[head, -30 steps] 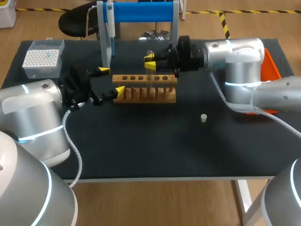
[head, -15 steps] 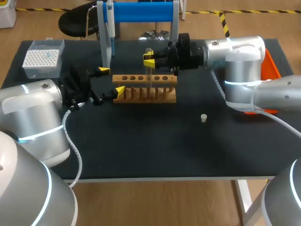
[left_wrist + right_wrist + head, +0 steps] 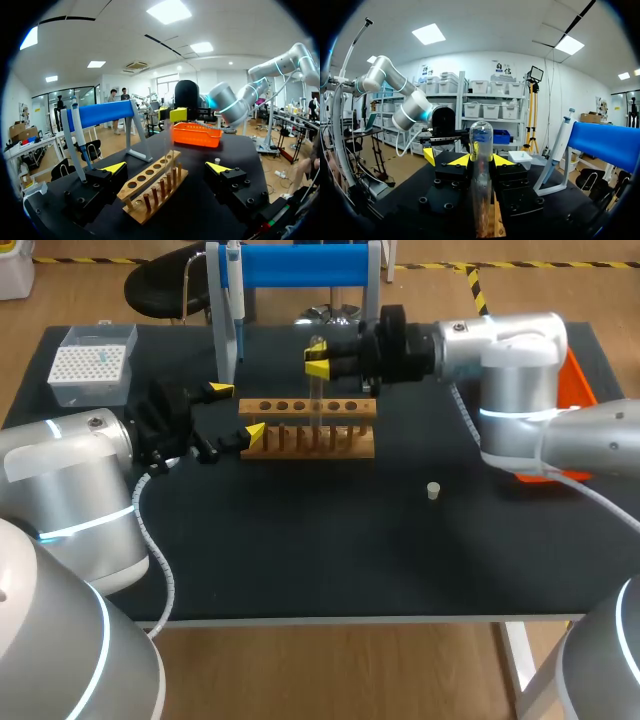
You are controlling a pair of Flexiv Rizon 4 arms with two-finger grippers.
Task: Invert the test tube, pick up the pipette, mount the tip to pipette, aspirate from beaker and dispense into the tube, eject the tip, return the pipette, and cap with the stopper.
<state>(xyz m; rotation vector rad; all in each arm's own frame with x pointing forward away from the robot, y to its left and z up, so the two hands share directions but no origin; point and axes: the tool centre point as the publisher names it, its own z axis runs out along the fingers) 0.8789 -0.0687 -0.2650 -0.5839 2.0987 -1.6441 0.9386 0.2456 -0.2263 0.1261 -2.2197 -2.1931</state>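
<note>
The clear glass test tube (image 3: 481,175) stands upright with its rounded, closed end on top and its mouth facing down, which is the way it would sit in a rack for storage. It is pinched partway down its length between the two yellow tips of the right gripper (image 3: 318,360), which comes in sideways from the right. That sideways hold makes sense to me, since a roll of the wrist would then turn the tube over. Its lower end hangs at the long wooden rack (image 3: 308,430) with a row of holes, and from where I stand I cannot tell whether it has come free of its hole. The left gripper (image 3: 237,412) is spread wide in the air well above the table, short of the rack's left end, with nothing between its fingers. Behind the rack, the slim grey-blue pipette (image 3: 232,300) hangs on its blue-barred stand (image 3: 305,265). The white tip box (image 3: 92,365) sits at the far left corner of the black table (image 3: 330,550). The small pale stopper (image 3: 433,490) lies alone, nearer and to the right, well away from the rack. An orange tray (image 3: 578,380) shows behind the right arm. I see no beaker.
</note>
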